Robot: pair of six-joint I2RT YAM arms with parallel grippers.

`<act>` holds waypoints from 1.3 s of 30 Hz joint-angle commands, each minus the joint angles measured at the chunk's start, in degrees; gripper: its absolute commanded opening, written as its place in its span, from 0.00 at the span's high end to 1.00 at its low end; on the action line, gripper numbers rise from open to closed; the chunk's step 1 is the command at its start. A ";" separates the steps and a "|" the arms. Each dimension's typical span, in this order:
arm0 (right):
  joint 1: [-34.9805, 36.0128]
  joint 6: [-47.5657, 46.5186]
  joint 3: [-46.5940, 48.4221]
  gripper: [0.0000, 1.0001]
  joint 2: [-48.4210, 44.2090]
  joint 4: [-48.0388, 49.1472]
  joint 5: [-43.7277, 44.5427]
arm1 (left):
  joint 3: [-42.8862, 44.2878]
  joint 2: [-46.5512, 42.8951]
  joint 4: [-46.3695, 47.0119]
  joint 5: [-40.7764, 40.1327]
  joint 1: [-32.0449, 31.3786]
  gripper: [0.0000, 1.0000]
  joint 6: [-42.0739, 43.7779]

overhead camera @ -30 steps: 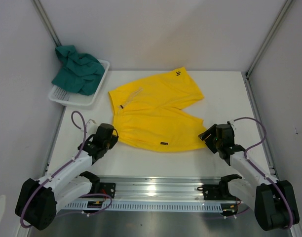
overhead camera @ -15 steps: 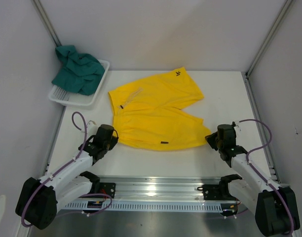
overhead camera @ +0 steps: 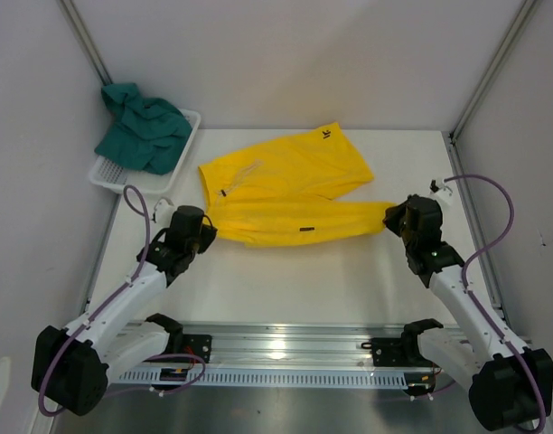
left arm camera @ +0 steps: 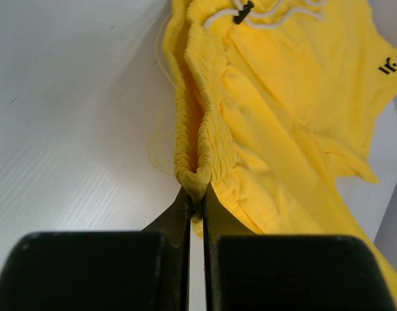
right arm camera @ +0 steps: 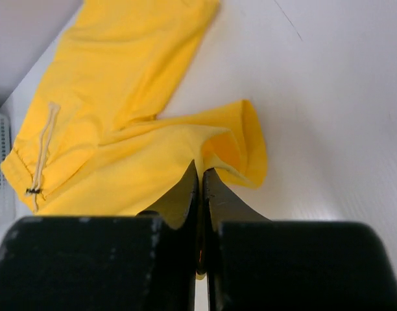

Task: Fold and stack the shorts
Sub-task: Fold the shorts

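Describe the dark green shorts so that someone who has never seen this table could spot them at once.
Start at the white table and go to its far left corner, where a white mesh basket sits. The dark teal-green shorts lie crumpled in it. Unlike the yellow shorts spread on the table, they are dark and bunched in a heap.

Lab test cell (white panels [overhead camera: 304, 63], aluminium rail [overhead camera: 285, 345])

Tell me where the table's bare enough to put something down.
Widest bare table: the near strip between the yellow shorts and the rail. Also the far right corner. Crowded: far left, basket with green shorts; left gripper and right gripper pinch the yellow pair's ends.
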 commanded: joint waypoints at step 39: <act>-0.62 2.70 11.23 1.00 -2.73 -19.68 9.30 | -9.01 -13.05 -6.05 8.85 -4.75 1.00 -13.37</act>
